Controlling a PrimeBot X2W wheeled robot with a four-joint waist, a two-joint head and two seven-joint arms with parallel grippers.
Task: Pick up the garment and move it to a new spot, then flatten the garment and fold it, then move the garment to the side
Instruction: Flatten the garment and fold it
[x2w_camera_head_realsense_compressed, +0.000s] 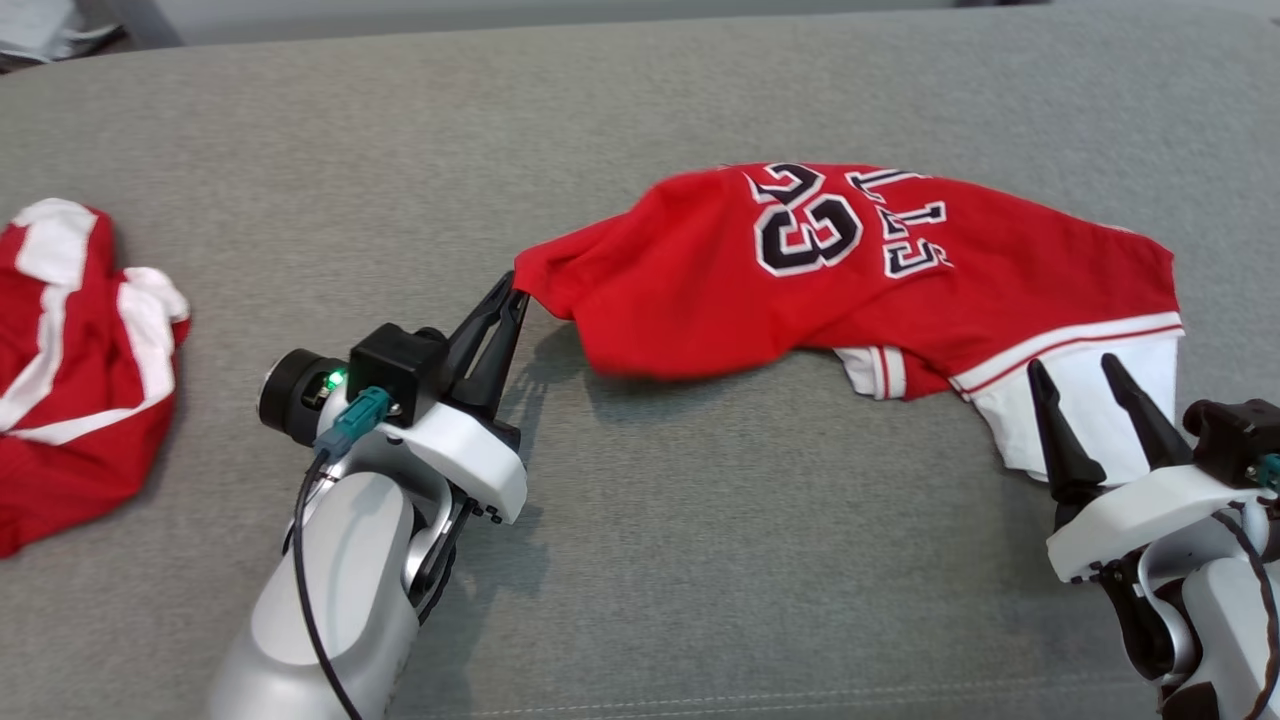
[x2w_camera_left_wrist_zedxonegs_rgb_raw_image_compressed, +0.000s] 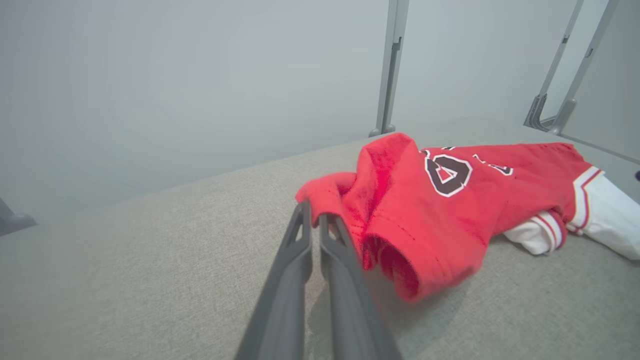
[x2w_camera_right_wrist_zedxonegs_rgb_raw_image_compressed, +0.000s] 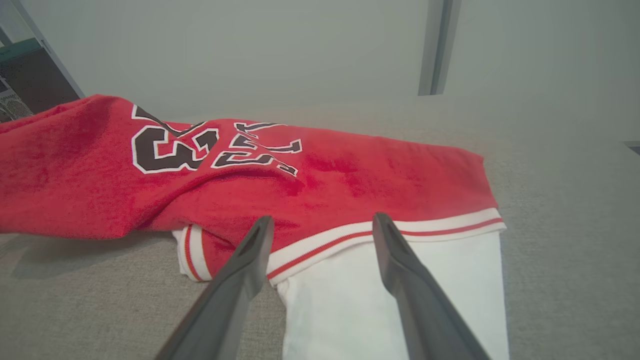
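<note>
The garment (x2w_camera_head_realsense_compressed: 700, 285) is a red jersey with dark number and letter prints and a white panel, lying crumpled across the grey cushioned surface. My left gripper (x2w_camera_head_realsense_compressed: 514, 292) is shut on its left red corner, which is lifted slightly off the surface. In the left wrist view the left gripper (x2w_camera_left_wrist_zedxonegs_rgb_raw_image_compressed: 313, 216) pinches a fold of the red garment (x2w_camera_left_wrist_zedxonegs_rgb_raw_image_compressed: 425, 215). My right gripper (x2w_camera_head_realsense_compressed: 1073, 363) stands open just above the garment's white lower-right part. In the right wrist view the right gripper (x2w_camera_right_wrist_zedxonegs_rgb_raw_image_compressed: 324, 220) straddles the striped hem of the garment (x2w_camera_right_wrist_zedxonegs_rgb_raw_image_compressed: 350, 185), its fingers apart and holding nothing.
A second red and white garment (x2w_camera_head_realsense_compressed: 70, 370) lies bunched at the far left of the grey surface (x2w_camera_head_realsense_compressed: 700, 560). Grey upright frame posts (x2w_camera_left_wrist_zedxonegs_rgb_raw_image_compressed: 390, 65) stand behind the surface's far edge.
</note>
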